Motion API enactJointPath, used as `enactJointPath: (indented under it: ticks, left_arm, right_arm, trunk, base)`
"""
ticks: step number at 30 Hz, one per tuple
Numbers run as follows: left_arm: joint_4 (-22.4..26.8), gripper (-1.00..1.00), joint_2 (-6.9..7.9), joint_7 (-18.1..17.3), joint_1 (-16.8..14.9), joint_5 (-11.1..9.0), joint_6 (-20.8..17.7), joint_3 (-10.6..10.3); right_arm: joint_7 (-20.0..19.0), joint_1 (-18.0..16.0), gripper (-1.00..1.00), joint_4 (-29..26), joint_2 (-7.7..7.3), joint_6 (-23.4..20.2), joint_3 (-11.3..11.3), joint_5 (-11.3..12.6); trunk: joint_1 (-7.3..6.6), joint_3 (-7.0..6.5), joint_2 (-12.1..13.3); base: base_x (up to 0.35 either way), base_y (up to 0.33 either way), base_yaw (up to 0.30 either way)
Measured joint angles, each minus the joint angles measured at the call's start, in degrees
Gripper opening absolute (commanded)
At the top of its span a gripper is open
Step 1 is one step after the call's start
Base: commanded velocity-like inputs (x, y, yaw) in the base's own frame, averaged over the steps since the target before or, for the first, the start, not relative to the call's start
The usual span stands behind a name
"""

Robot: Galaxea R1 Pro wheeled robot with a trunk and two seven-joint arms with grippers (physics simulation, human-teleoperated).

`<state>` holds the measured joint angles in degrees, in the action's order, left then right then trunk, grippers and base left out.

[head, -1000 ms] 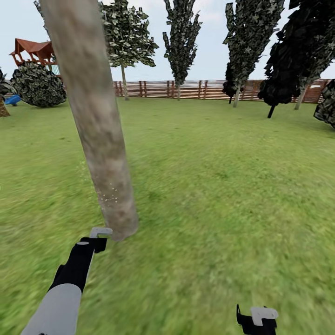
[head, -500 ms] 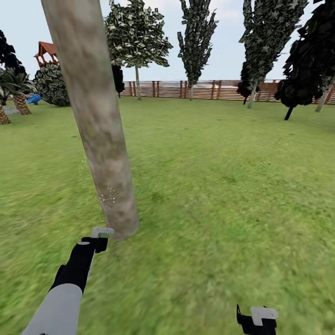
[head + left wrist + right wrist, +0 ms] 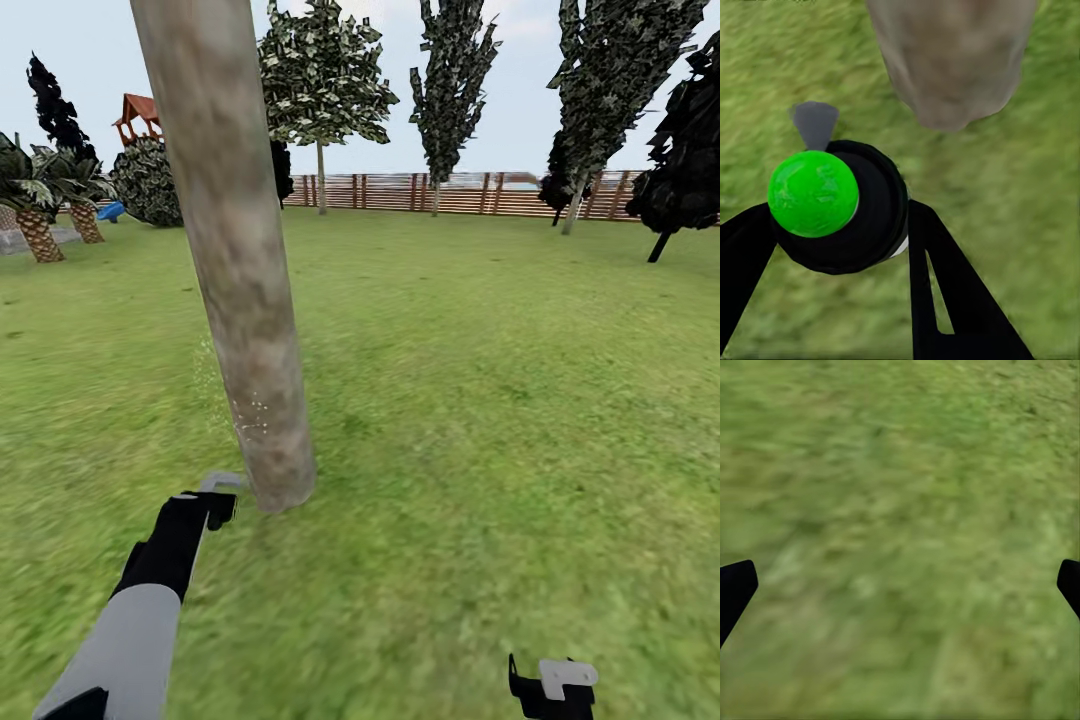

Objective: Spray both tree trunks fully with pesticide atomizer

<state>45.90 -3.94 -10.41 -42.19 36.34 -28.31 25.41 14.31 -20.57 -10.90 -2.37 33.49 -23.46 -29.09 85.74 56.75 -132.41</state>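
Green grass lawn (image 3: 480,380) of the garden, bounded far behind the trunk by a brown horizontal-slat wooden fence (image 3: 470,194); the thick, pale grey-beige mottled tree trunk (image 3: 235,250) rises from the grass as the landmark. The lawn lies open to the trunk's right and behind it, while palm-like plants (image 3: 45,205) stand well apart to its left, so there appears to be room to circle the trunk on every side. A sparse patch of tiny whitish pesticide specks (image 3: 250,415) marks the lower trunk; the bark above looks bare, so the spraying step seems far from complete. The left pincer (image 3: 844,247) is clamped around the pesticide atomizer, a black round-bodied sprayer with a bright green cap (image 3: 814,193), held just beside the trunk's base with its grey nozzle (image 3: 814,124) pointing ahead, past the trunk's left side. Good practice here would be to raise the nozzle along the trunk and then work around it. The right pincer (image 3: 900,585) hangs spread wide and empty over grass, well apart to the trunk's right.
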Motion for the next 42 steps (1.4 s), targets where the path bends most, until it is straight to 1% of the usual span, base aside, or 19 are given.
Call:
enactJointPath:
  ticks: [3, 4, 7, 9, 12, 14, 16, 18, 20, 23, 25, 27, 29, 30, 32, 34, 37, 39, 42]
  left_arm:
    - [0.21, -1.0, 2.12, -0.31, -0.15, -0.04, -0.24, 0.01]
    - [0.25, -1.0, 1.97, -0.36, -0.21, -0.27, -0.27, -0.07]
    - [0.41, -1.0, -0.57, -0.34, -1.29, -0.45, -0.59, -1.64]
    - [0.45, -1.0, -1.42, -0.32, -3.15, -0.44, -1.73, -2.24]
    - [0.47, -1.0, -0.33, -0.39, -3.97, -0.15, -2.49, -1.95]
    - [0.47, -1.0, 2.17, -0.61, -4.5, 0.14, -2.68, -1.86]
    - [0.12, -1.0, 3.17, -3.47, -5.16, -0.62, -2.88, -2.01]
    - [0.05, -1.0, 2.65, -5.65, -5.41, -0.53, -3.2, -2.25]
    - [0.35, -1.0, -0.37, -7.23, -6.7, -1.01, -5.01, -3.11]
    - [0.42, -1.0, -1.09, -7.62, -9.22, -0.27, -7.74, -3.33]
    - [0.42, -1.0, 1.16, -7.71, -11.73, 0.26, -8.98, -3.02]
    - [0.37, -1.0, 5.06, -7.94, -12.48, 0.45, -9.19, -2.75]
    - [0.34, -1.0, 6.52, -9.32, -12.57, -0.27, -9.39, -3.0]
    - [0.33, -1.0, 6.36, -9.9, -12.56, -0.48, -9.49, -3.15]
    - [0.35, -1.0, 4.56, -10.33, -12.67, -0.72, -9.59, -3.44]
    - [0.39, -1.0, 0.94, -10.51, -12.9, -0.88, -10.05, -4.65]
    - [0.36, -1.0, 0.05, -10.56, -14.47, -0.2, -11.58, -5.0]
    - [0.4, -1.0, 0.72, -10.56, -14.87, 0.12, -11.94, -5.07]
    - [0.42, -1.0, 4.52, -10.61, -14.9, 0.38, -11.96, -4.78]
  right_arm:
    - [0.02, 0.0, 1.0, 0.0, -0.06, 0.0, -0.07, 0.0]
    - [0.02, 0.0, 1.0, 0.0, -0.08, 0.0, -0.08, 0.0]
    - [0.02, 0.0, 1.0, 0.0, -0.09, 0.0, -0.09, 0.0]
    - [0.02, 0.0, 1.0, 0.0, -0.09, 0.0, -0.08, 0.0]
    - [0.02, 0.0, 1.0, 0.0, -0.09, 0.0, -0.09, 0.0]
    - [-0.02, 0.0, 1.0, 0.0, -0.09, 0.0, -0.07, 0.0]
    - [-0.02, 0.0, 1.0, 0.0, -0.09, 0.0, -0.06, 0.0]
    - [-0.01, 0.01, 1.0, 0.0, -0.09, 0.0, -0.08, 0.0]
    - [-0.02, 0.0, 1.0, 0.0, -0.09, 0.0, -0.09, 0.01]
    - [-0.01, 0.0, 1.0, 0.0, -0.09, 0.0, -0.09, 0.0]
    - [-0.02, 0.0, 1.0, 0.0, -0.09, 0.0, -0.06, 0.0]
    - [-0.04, 0.0, 1.0, 0.0, -0.09, 0.0, -0.04, 0.0]
    - [0.0, 0.0, 1.0, 0.0, -0.09, 0.0, -0.03, 0.0]
    - [-0.02, 0.0, 1.0, 0.0, -0.09, 0.0, -0.02, 0.0]
    - [0.01, 0.01, 1.0, 0.0, -0.09, 0.0, -0.05, 0.0]
    - [0.01, 0.0, 1.0, 0.0, -0.09, 0.0, -0.02, 0.0]
    - [-0.04, 0.0, 1.0, 0.0, -0.09, 0.0, -0.01, 0.0]
    - [-0.03, 0.0, 1.0, 0.0, -0.09, 0.0, 0.0, 0.0]
    - [-0.04, 0.0, 1.0, 0.0, -0.09, 0.0, 0.0, 0.0]
  trunk:
    - [0.0, 0.0, 0.0]
    - [0.0, 0.0, 0.0]
    - [0.0, 0.0, 0.0]
    - [0.0, -0.01, 0.0]
    - [0.0, 0.0, 0.0]
    - [0.0, 0.0, 0.0]
    - [0.0, 0.0, 0.0]
    - [0.0, 0.0, 0.0]
    - [0.0, -0.01, 0.0]
    - [0.0, -0.01, 0.0]
    - [0.0, 0.0, 0.0]
    - [0.0, 0.0, 0.0]
    - [0.0, 0.0, 0.0]
    - [0.0, 0.0, 0.0]
    - [0.0, 0.0, 0.0]
    - [0.0, 0.0, 0.0]
    - [0.0, 0.0, 0.0]
    - [0.0, 0.0, 0.0]
    - [0.0, 0.0, 0.0]
  base:
    - [0.0, 0.0, 0.0]
    - [0.0, 0.0, 0.0]
    - [0.0, 0.0, 0.0]
    - [0.0, 0.0, 0.0]
    - [0.0, 0.0, 0.0]
    - [0.0, 0.0, 0.0]
    - [0.0, 0.0, 0.0]
    - [0.0, 0.0, 0.0]
    - [0.0, 0.0, 0.0]
    - [0.0, 0.0, 0.0]
    - [0.0, 0.0, 0.0]
    - [0.0, 0.0, 0.0]
    - [0.0, 0.0, 0.0]
    - [0.0, 0.0, 0.0]
    - [0.0, 0.0, 0.0]
    - [0.0, 0.0, 0.0]
    - [0.0, 0.0, 0.0]
    - [0.0, 0.0, 0.0]
    - [0.0, 0.0, 0.0]
